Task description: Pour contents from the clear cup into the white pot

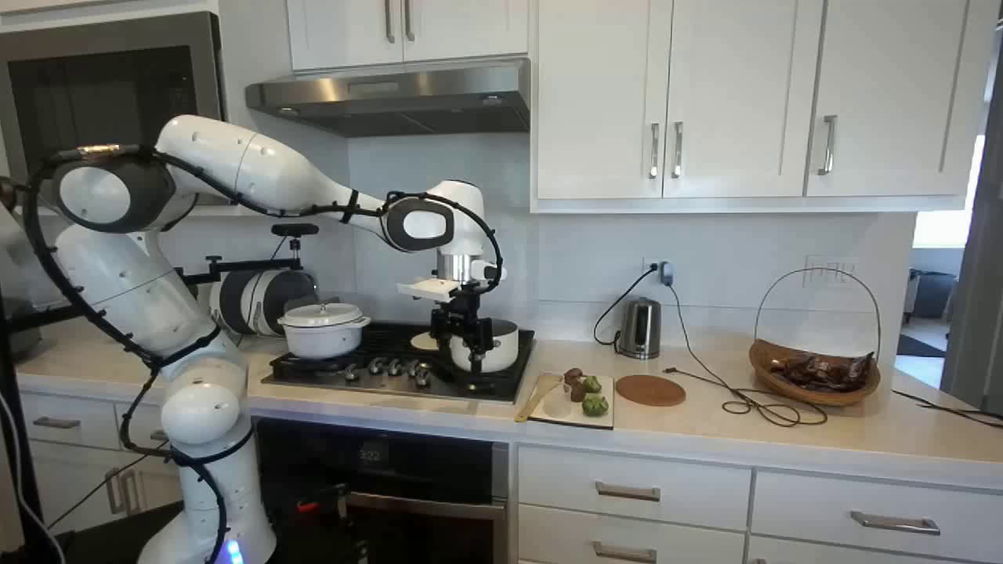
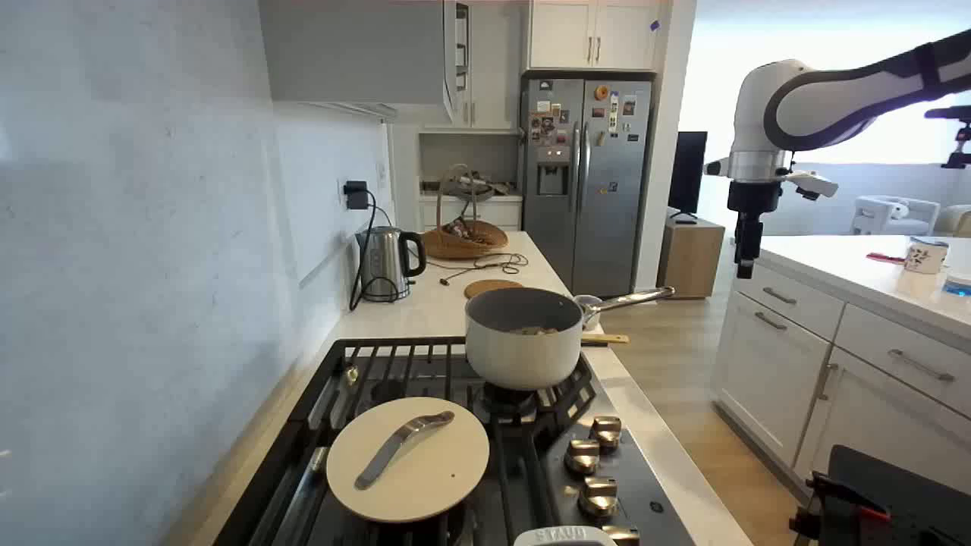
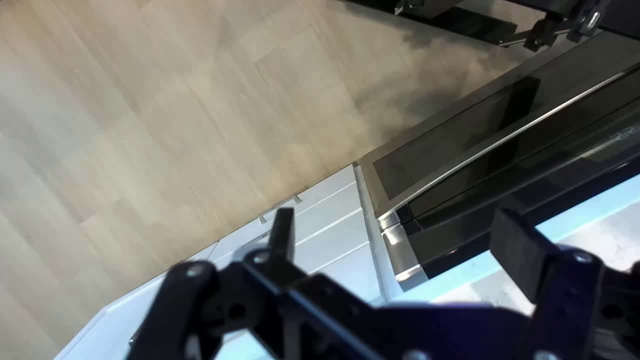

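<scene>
It's a home kitchen — stove (image 1: 388, 342), range hood (image 1: 392, 92), oven (image 1: 407, 470), and a fridge (image 2: 607, 220) dotted with pictures (image 2: 629, 105).

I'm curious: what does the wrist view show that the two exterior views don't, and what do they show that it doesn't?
Only the wrist view: the lower edge of the oven against the wood floor, seen from above past the open claw.

Only the exterior views: the clear cup, the open white pot, the kettle and the basket.

Shared by all: the claw, with its fingers closest up in the wrist view, and the pale counter.
</scene>
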